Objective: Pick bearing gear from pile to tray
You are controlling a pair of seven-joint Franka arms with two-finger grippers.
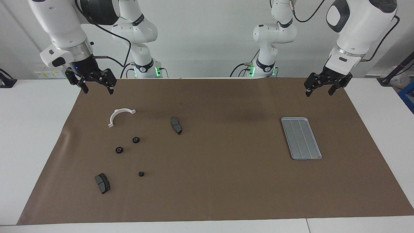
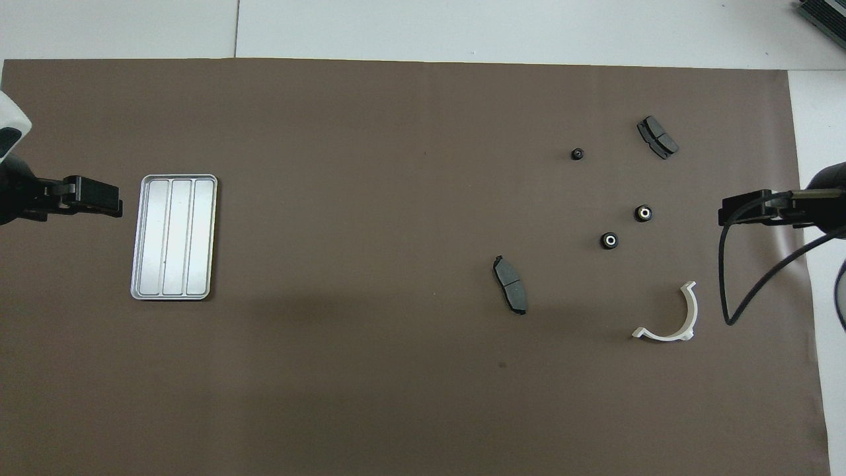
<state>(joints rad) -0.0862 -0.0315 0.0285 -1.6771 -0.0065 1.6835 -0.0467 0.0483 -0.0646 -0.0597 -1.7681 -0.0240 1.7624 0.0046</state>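
Lying loose on the brown mat (image 1: 207, 181) at the right arm's end of the counter: the pile (image 1: 129, 145), comprising a white half-ring (image 1: 119, 115), two grey pads and three small black round pieces. Right gripper (image 1: 96, 88), jaws wide and empty, hangs over the mat edge near the half-ring, well clear of every piece. Left gripper (image 1: 319, 89), jaws wide and empty, waits above the mat on the outer long side of the tray (image 1: 301, 138), which holds nothing.
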